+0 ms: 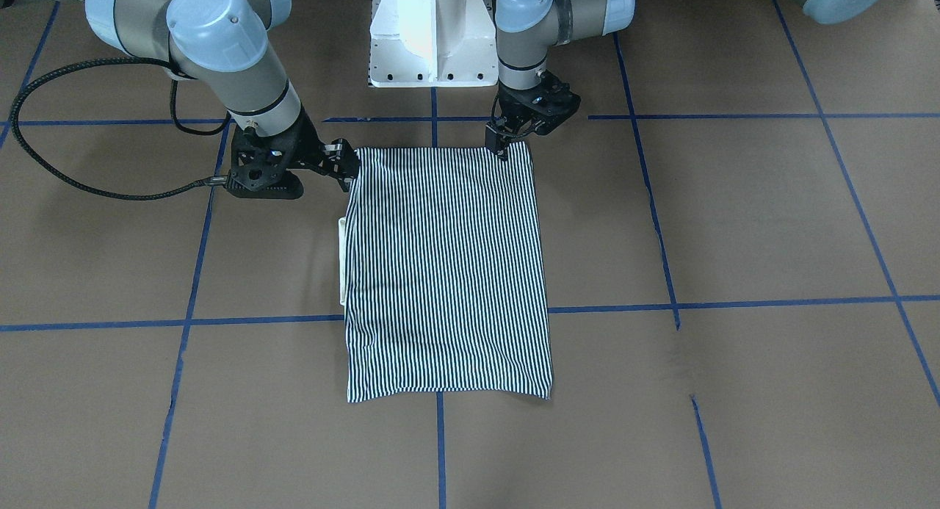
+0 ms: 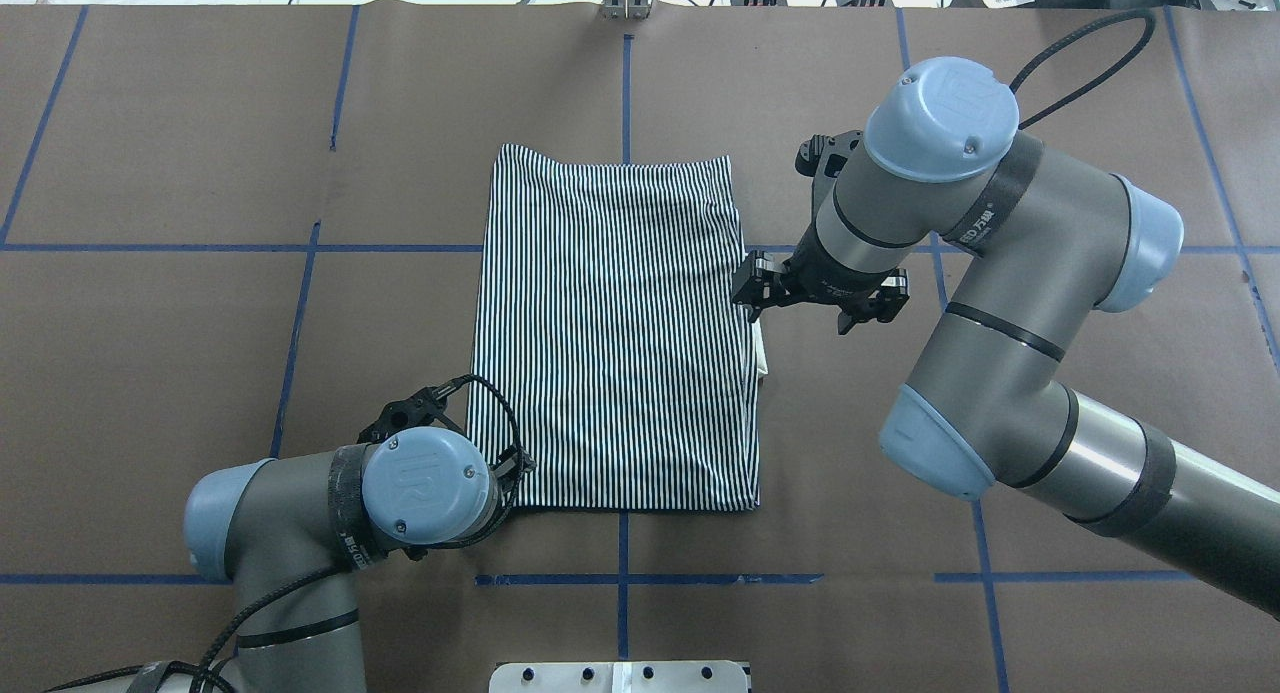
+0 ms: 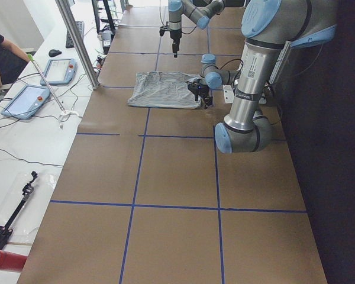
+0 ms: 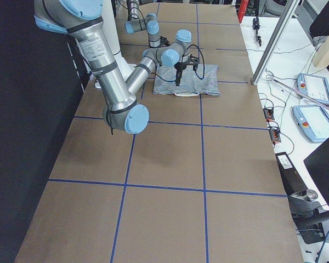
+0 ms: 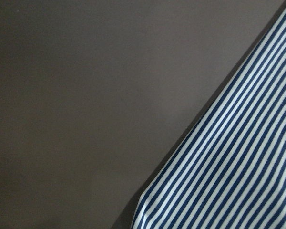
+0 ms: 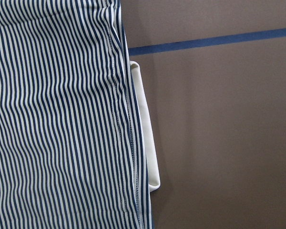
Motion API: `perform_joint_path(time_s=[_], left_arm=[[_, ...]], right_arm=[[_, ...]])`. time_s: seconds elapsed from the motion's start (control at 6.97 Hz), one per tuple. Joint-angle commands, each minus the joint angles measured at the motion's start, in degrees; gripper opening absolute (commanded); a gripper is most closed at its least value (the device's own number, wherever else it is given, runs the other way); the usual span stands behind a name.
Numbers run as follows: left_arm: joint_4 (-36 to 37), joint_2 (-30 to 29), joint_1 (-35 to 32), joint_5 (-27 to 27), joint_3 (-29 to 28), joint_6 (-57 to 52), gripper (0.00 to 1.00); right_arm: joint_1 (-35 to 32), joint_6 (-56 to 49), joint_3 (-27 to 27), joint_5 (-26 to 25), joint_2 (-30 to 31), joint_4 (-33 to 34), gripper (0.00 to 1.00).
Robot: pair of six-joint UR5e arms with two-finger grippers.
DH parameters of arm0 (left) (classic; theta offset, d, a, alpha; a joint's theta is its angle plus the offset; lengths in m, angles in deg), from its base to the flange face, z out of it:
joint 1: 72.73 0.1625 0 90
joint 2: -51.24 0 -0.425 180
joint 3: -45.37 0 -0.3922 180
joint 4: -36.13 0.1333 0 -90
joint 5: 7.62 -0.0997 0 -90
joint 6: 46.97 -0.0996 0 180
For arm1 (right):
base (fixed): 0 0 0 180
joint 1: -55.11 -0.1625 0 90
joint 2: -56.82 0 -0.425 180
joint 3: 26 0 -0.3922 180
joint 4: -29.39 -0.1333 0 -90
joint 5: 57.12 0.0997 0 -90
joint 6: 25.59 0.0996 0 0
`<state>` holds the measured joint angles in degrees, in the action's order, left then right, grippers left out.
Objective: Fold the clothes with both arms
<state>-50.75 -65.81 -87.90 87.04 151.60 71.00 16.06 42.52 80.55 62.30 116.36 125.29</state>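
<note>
At front-view centre: polo shirt (image 1: 448, 274) folded flat.
Left gripper at its upper right corner, right gripper high above its left edge; spread or pinching, cannot tell.

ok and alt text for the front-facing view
A navy-and-white striped shirt lies folded into a rectangle on a brown table with blue tape lines. The left gripper is at its top right corner, the right gripper high above the middle of its left edge; a cream collar pokes out the left edge.

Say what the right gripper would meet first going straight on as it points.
Most likely the polo shirt's side edge, by the cream collar peeking out there; the right gripper angles down toward that edge from high above.
</note>
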Motion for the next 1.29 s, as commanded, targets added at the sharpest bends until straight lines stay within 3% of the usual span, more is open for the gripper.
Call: perform_joint_path(time_s=[0.0,0.14,0.29,0.57,0.72,0.86,1.15], left_arm=[[0.0,-0.1,0.0,-0.3,-0.5,0.0,0.93],[0.0,-0.1,0.0,-0.4,-0.5,0.0,0.83],[0.0,-0.2,0.0,-0.3,-0.6,0.2,0.65],[-0.1,-0.2,0.1,-0.4,-0.5,0.2,0.19],[-0.1,-0.2,0.1,-0.4,-0.4,0.1,0.07],[-0.1,-0.5,0.1,-0.4,-0.3,0.1,0.0],[0.0,-0.4,-0.2,-0.3,0.5,-0.7,0.0]], right_arm=[[0.0,0.1,0.1,-0.1,0.0,0.1,1.0],[0.0,0.1,0.1,-0.1,0.0,0.1,1.0],[0.0,0.0,0.1,-0.1,0.0,0.1,1.0],[0.0,0.0,0.1,0.0,0.0,0.2,1.0],[-0.1,0.0,0.0,0.0,0.1,0.1,1.0],[-0.1,0.0,-0.1,0.0,0.1,0.1,1.0],[-0.1,0.0,0.1,0.0,0.0,0.2,1.0]])
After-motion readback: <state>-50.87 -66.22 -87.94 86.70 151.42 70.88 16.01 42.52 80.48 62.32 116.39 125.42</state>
